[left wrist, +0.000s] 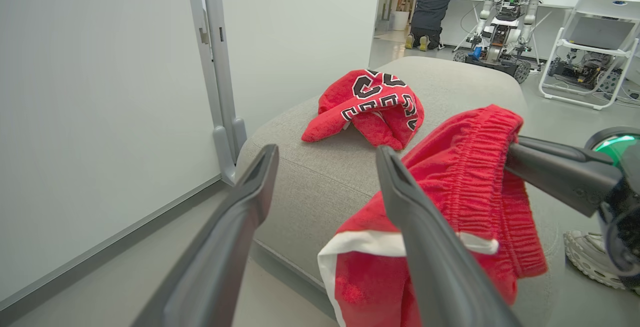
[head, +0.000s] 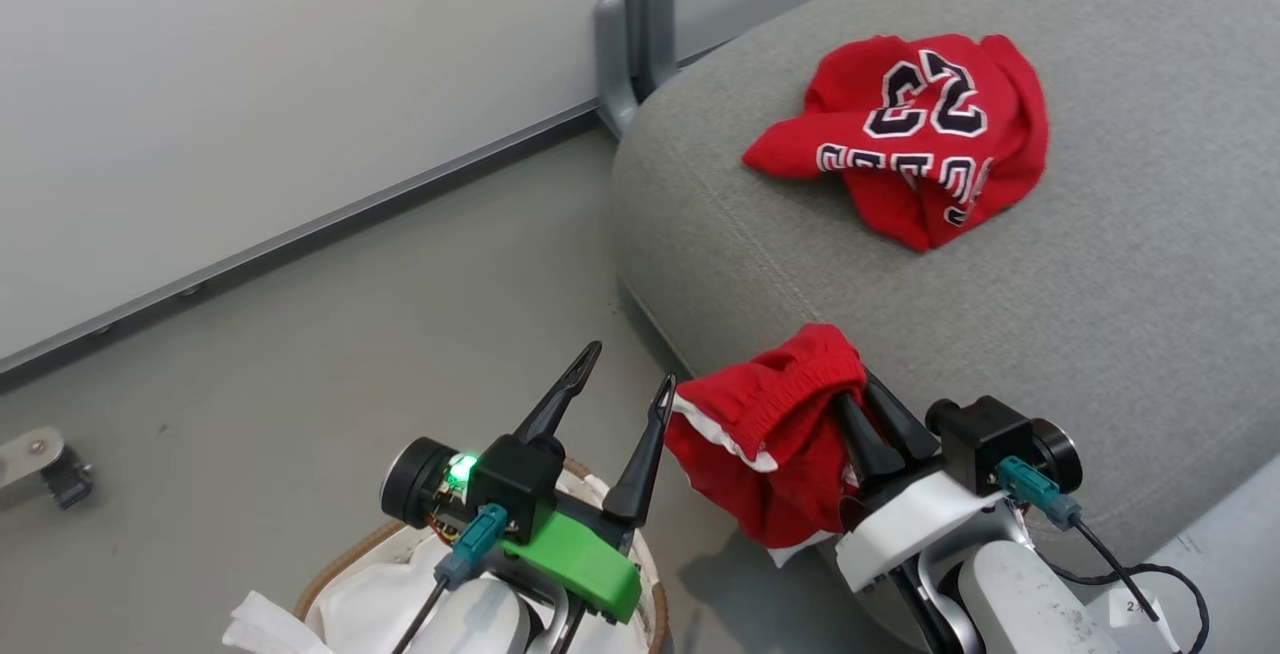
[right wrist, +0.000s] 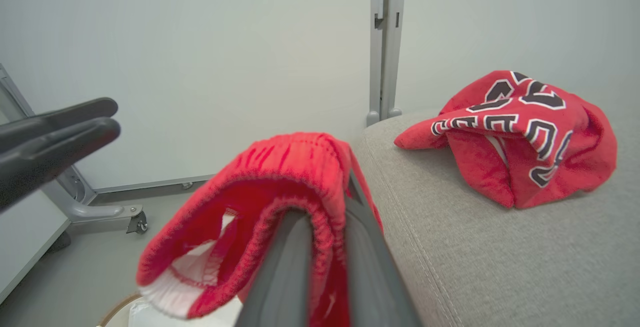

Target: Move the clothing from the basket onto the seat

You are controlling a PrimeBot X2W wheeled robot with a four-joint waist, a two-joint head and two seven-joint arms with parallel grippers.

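The red jersey [head: 910, 134] with "23" lies crumpled on the grey seat [head: 1100, 314], also seen as the jersey [left wrist: 370, 107] and the jersey [right wrist: 515, 132]. My right gripper [head: 858, 396] is shut on the elastic waistband of the red piece with white trim [head: 770, 434], which hangs just off the seat's front corner above the floor. In the right wrist view the waistband [right wrist: 280, 177] folds over the gripper's fingers [right wrist: 295, 267]. My left gripper [head: 632, 364] stands open and empty over the basket [head: 335, 554], just left of the hanging garment [left wrist: 465, 187].
White fabric [head: 380, 594] lines the basket. A pale wall panel with a grey post [head: 625, 34] stands behind the seat, and a metal caster foot [head: 45, 464] is at the left. Far off are a person [left wrist: 435, 2], another robot [left wrist: 502, 22] and a white chair [left wrist: 595, 37]. A shoe [left wrist: 590, 257] is nearby.
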